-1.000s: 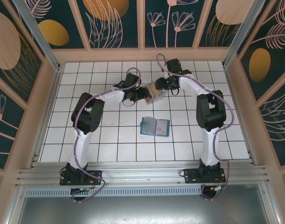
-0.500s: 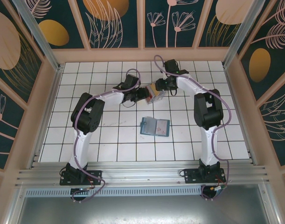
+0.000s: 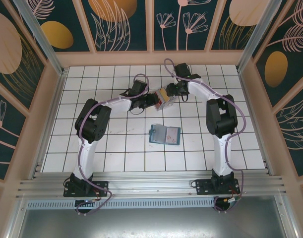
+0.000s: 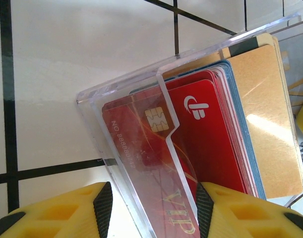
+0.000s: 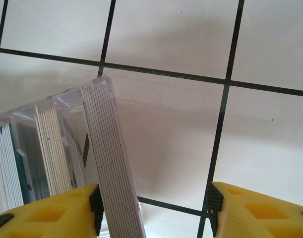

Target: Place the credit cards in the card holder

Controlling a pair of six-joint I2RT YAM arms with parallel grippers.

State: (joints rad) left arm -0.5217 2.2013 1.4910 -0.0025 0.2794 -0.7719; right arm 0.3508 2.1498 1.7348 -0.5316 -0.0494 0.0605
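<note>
A clear plastic box [image 3: 165,99] stands between the two grippers at the back middle of the floor. It holds the credit cards [image 4: 211,134], red ones in front of blue and gold ones. My left gripper [image 4: 153,210] is shut on the box's [image 4: 141,148] lower end. My right gripper [image 5: 155,208] stands open at the box's far side. A pale stack of card edges [image 5: 109,158] lies against its left pad, with a wide gap to the right pad. The teal card holder [image 3: 164,134] lies open and flat on the tiles nearer the arms.
White tiled floor [image 3: 111,148] with black grid lines, fenced by pale wooden walls [image 3: 151,58] on three sides. Both arms reach inward and meet near the back middle, with their elbows out to the sides.
The right arm's wrist has shifted slightly left and back at the box. The left arm, the box and the card holder have stayed put.
</note>
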